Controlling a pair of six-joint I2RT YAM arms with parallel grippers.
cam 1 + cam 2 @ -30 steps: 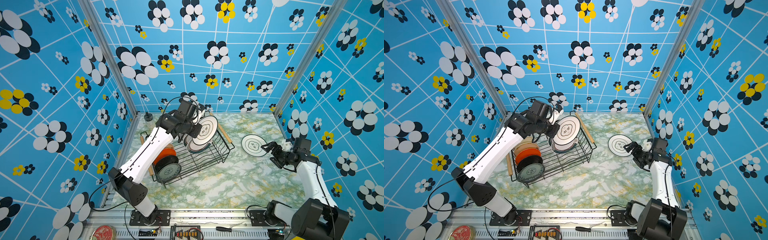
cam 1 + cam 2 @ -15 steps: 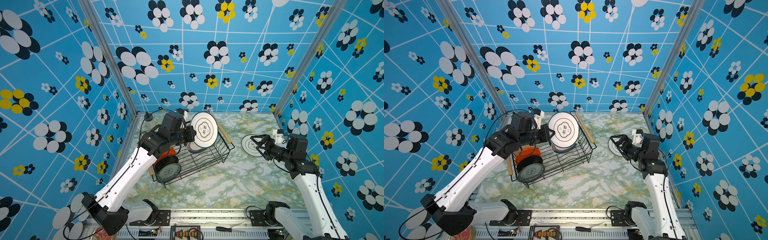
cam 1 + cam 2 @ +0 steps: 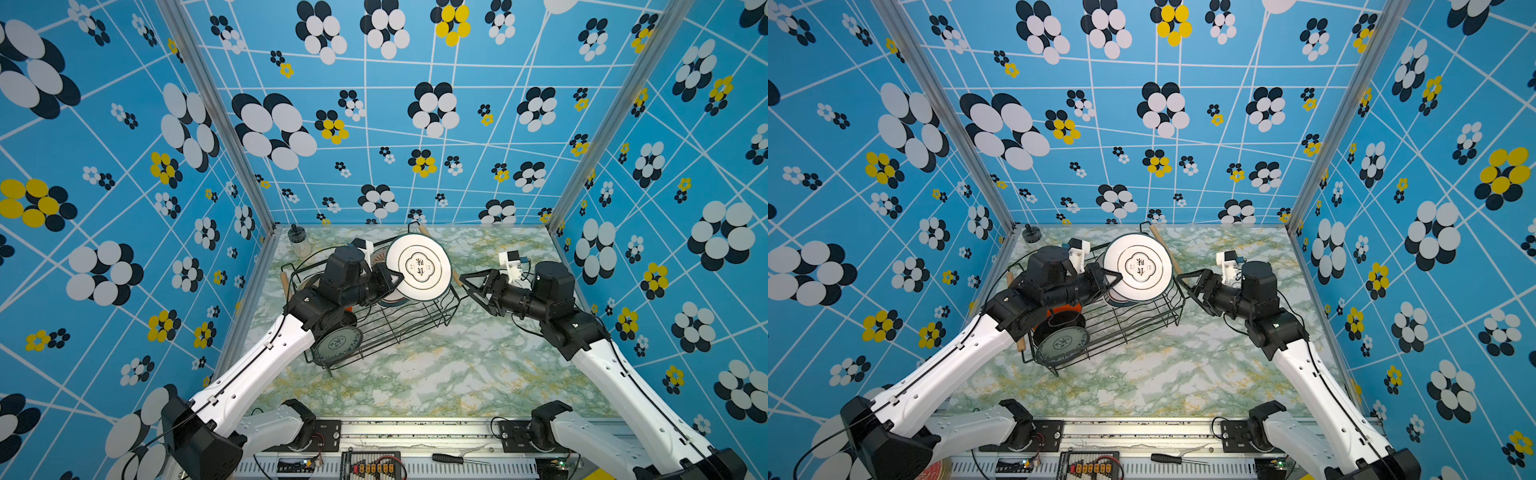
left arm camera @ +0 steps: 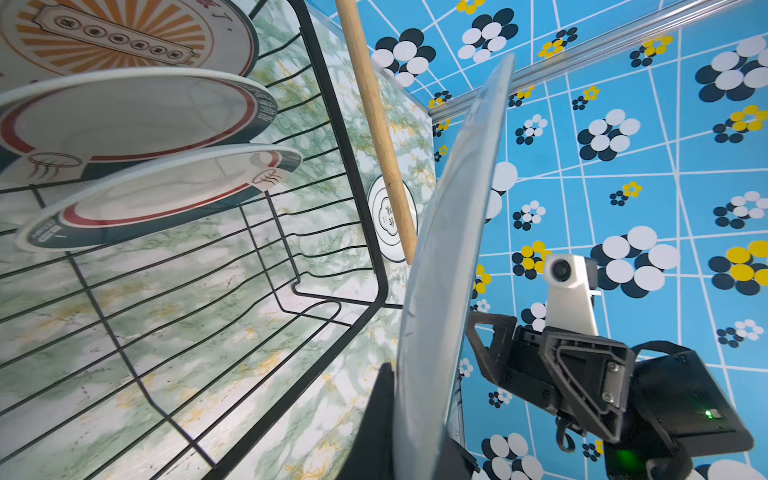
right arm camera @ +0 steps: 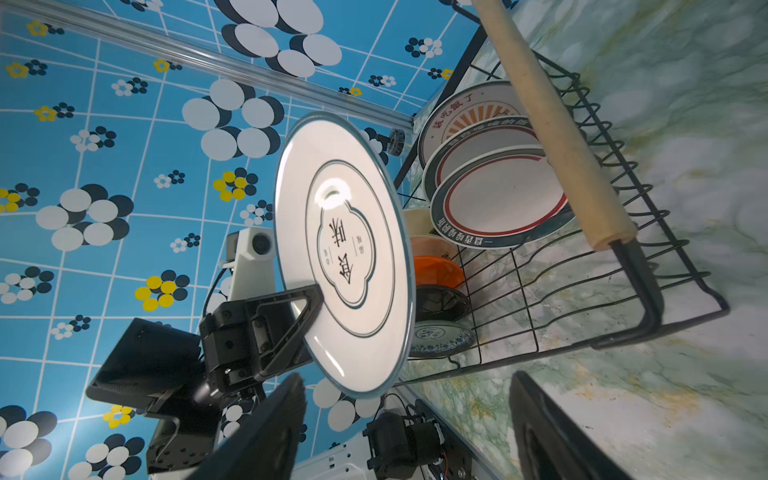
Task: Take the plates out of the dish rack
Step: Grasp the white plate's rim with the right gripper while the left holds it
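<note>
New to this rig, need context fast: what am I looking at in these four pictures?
Two robot arms work at a marble-patterned table, each ending in a two-finger gripper. Two pictures come from one overhead stereo camera and look nearly identical; the other two come from a camera on each wrist. On the table stands a black wire dish rack with several plates propped in it. The left gripper is shut on the rim of a large white plate, held up over the rack. The right gripper is open and empty, close to that plate's opposite edge.
</note>
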